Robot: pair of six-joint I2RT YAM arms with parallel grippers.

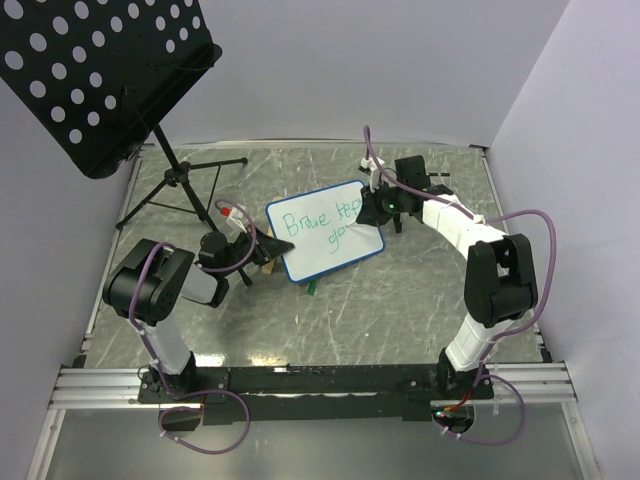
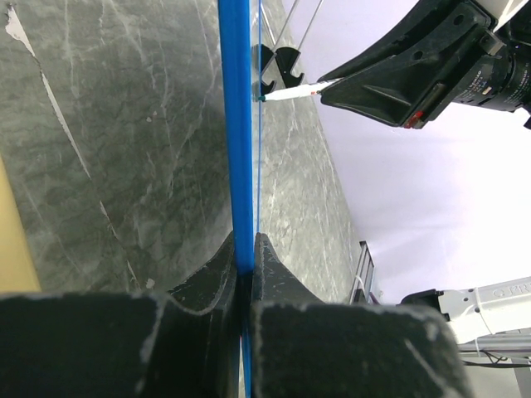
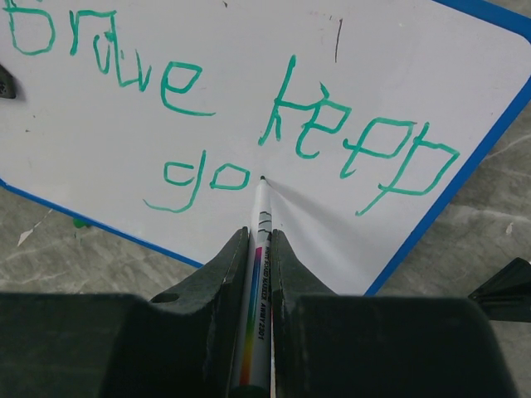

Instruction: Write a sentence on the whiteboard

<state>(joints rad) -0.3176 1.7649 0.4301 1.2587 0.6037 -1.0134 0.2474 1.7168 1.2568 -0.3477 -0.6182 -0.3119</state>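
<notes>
The whiteboard, white with a blue rim, lies tilted in the middle of the table. My left gripper is shut on its left rim; the left wrist view shows the blue rim edge-on between the jaws of the left gripper. My right gripper is shut on a white marker, whose tip touches the board just right of "go". The green sentence reads "Brave keep" with "go" below. The marker tip also shows in the left wrist view.
A black perforated music-stand panel on a tripod stands at the back left. A small green piece lies at the board's near edge. A tan block sits beside the left gripper. White walls enclose the table.
</notes>
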